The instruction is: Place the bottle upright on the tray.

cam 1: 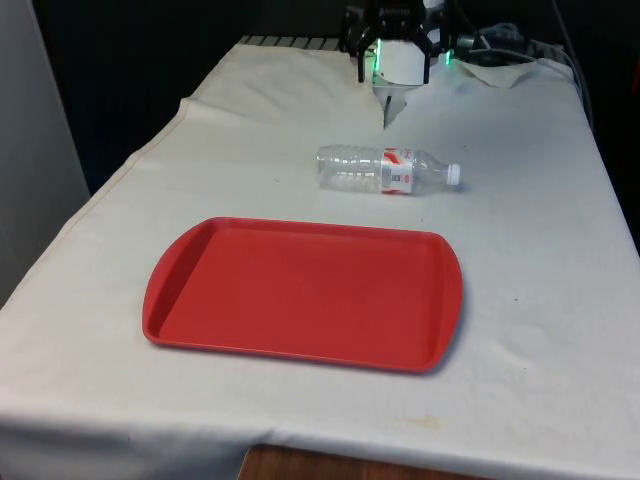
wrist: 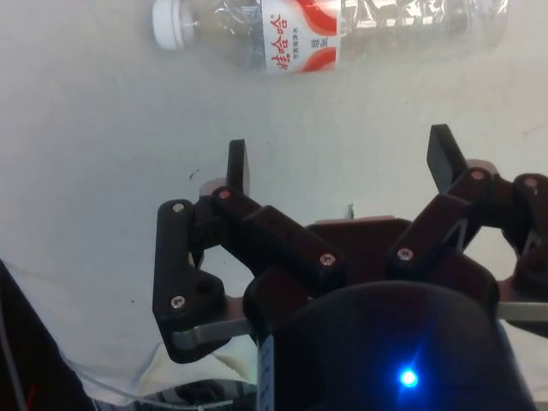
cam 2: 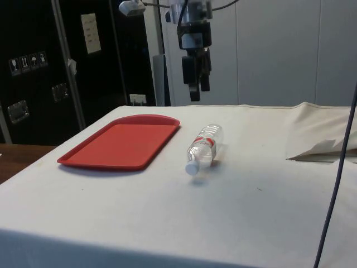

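The bottle [cam 1: 388,170] lies on its side on the cloth [cam 1: 540,250], just beyond the tray's [cam 1: 300,290] far edge, cap toward the front view's right. The gripper [wrist: 341,161] hangs above and behind it, jaws wide apart, holding nothing. Step in hand: approach. Next, descend over the body and close across it.

A table is covered by a white cloth [cam 1: 560,260], which is draped over its edges and rumpled at one corner. Black curtains [cam 1: 130,60] are hung behind it. At the side, dark cabinets [cam 2: 61,61] fitted with labels and metal latches are seen beside pale wall panels [cam 2: 279,50]. A brown wooden floor [cam 2: 14,159] is glimpsed below.
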You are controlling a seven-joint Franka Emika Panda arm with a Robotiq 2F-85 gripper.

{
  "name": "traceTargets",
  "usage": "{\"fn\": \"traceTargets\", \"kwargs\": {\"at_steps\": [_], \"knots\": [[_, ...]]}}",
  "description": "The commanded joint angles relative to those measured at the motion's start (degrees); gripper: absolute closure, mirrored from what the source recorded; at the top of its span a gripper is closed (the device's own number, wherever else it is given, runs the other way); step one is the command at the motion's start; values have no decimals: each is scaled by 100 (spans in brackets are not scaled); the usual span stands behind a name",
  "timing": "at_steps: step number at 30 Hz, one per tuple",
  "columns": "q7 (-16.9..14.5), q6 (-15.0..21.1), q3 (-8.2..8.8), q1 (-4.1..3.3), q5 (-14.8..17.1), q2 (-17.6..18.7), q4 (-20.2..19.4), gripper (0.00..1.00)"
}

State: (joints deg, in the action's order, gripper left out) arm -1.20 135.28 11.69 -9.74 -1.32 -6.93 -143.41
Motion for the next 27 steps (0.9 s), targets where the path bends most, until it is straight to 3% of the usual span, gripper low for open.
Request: {"fn": "traceTargets", "kwargs": {"at_steps": [1, 27], "knots": [[-11, 80, 6, 0, 11, 46, -17, 0], [23, 859, 11, 0, -52, 567, -298, 0]]}}
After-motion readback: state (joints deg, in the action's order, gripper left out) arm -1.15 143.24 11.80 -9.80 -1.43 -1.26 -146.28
